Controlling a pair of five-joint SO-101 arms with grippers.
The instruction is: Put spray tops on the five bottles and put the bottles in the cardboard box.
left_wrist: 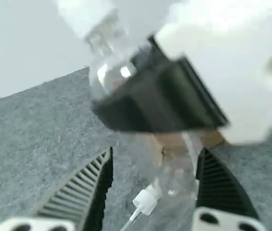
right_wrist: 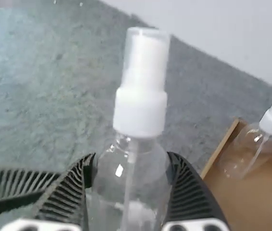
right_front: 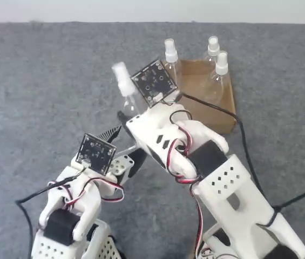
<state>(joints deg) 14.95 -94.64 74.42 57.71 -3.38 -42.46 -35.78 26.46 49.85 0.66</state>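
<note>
One bottle (right_wrist: 132, 192) sits gripped within the right tool (right_wrist: 131, 161).

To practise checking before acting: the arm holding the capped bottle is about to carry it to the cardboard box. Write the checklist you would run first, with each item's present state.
1. Spray top on the held bottle: ok, it sits on the neck.
2. Right hand grips the bottle: ok, fingers on both sides of its body.
3. Left hand open, not pinching the bottle: ok.
4. Room in the cardboard box: ok, bare floor among three standing bottles.
5. Spray top screwed fully tight: cannot tell.
</note>
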